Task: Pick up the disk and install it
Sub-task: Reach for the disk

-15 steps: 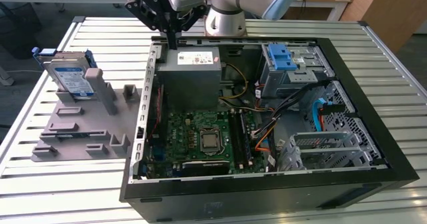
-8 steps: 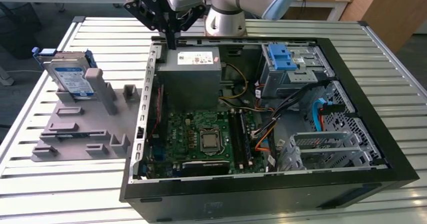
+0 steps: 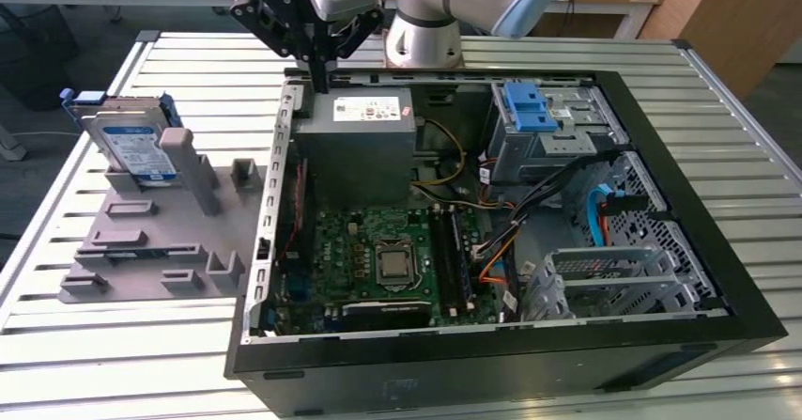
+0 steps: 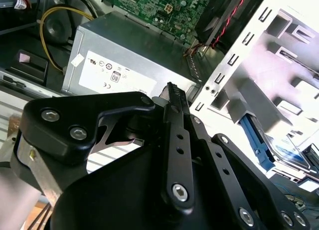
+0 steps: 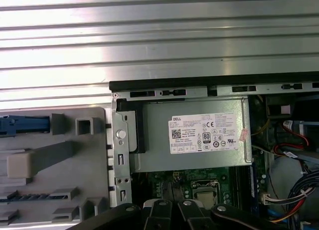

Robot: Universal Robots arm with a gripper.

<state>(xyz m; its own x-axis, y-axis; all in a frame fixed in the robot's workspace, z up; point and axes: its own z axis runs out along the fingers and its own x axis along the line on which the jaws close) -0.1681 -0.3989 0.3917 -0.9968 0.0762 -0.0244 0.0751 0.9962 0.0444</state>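
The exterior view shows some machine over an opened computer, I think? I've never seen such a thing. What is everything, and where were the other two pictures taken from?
The machine is a robot arm, standing at the far side of a slatted metal table. The exterior view comes from a camera off the arm that sees the whole scene. Both wrist views come from cameras riding on the arm, looking past its black jaws. On the table lies an open computer case. On the exterior view's left sits a grey rack with the disk standing on edge in it. The jaws hang near the grey box inside the case, shut, holding nothing.
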